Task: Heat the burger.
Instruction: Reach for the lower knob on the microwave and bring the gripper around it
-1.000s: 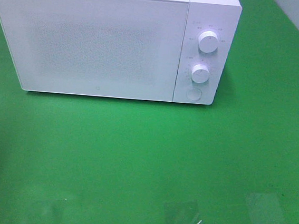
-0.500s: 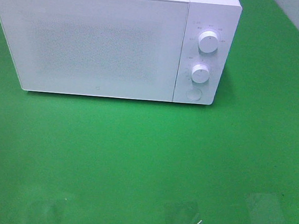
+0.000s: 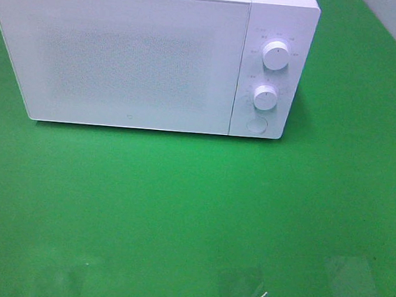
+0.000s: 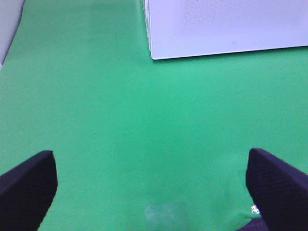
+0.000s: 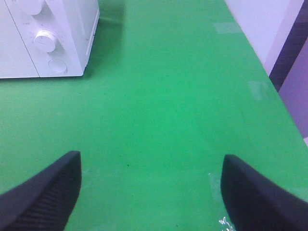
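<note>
The burger shows in none of the three views, so where it lies cannot be told.

From the high camera, a white microwave point(image 3: 136, 58) stands at the back of the green tabletop point(image 3: 178, 210), its frosted door point(image 3: 122, 57) shut and nothing legible through it. On the control panel to the right of the door sit an upper knob point(image 3: 275, 55), a lower knob point(image 3: 265, 97) and a round button point(image 3: 256, 125) beneath them. Near the front edge, a few clear, shiny patches point(image 3: 240, 293) lie flat on the green surface. Neither arm appears in this view.

In the left wrist view, the left hand point(image 4: 151, 192) is spread wide, its two dark fingers point(image 4: 26, 187) far apart with only bare green tabletop between them; it grips nothing. A lower corner of the microwave lies well ahead of it.

In the right wrist view, the right hand point(image 5: 151, 192) is likewise parted, its dark fingers point(image 5: 43, 192) well apart over bare tabletop and empty. The microwave's control end, with the lower knob and the button, stands well ahead, off to one side, and the tabletop's far edge meets a pale wall point(image 5: 255, 29).
</note>
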Robot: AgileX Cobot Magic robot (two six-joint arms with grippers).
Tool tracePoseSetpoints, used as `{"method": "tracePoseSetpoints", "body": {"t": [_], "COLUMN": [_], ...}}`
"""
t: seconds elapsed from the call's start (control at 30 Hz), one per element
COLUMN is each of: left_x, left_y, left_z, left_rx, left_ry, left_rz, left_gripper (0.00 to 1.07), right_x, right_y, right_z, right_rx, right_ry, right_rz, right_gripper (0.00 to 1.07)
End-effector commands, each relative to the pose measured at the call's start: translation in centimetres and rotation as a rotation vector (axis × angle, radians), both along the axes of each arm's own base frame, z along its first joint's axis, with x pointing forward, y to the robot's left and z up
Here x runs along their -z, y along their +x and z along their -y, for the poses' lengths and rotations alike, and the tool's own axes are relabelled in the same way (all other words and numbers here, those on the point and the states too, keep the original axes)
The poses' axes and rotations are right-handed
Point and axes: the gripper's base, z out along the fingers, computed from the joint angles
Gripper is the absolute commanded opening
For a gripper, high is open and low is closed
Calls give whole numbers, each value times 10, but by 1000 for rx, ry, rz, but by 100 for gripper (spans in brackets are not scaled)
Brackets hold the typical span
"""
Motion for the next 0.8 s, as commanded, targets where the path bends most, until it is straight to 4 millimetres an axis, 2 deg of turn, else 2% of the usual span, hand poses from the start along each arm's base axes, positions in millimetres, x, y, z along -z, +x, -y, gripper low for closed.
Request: {"method": "tracePoseSetpoints", "body": {"t": [0.03, 0.13, 0.8], "left_x": [0, 0, 0], "left_y": [-7, -13, -13], "left_z": [0, 0, 0], "left_rx": [2, 1, 1], "left_ry": [-1, -2, -1], "left_rz": [61, 105, 104], "left_gripper": [100, 100, 100], "right_x": [1, 1, 0], "right_y": [-3, -3, -3], "right_z": [0, 0, -2], "right_rx": [5, 4, -10], "right_ry": [-9, -10, 9], "right_rz": [19, 19, 21], "right_gripper": [75, 75, 75]}}
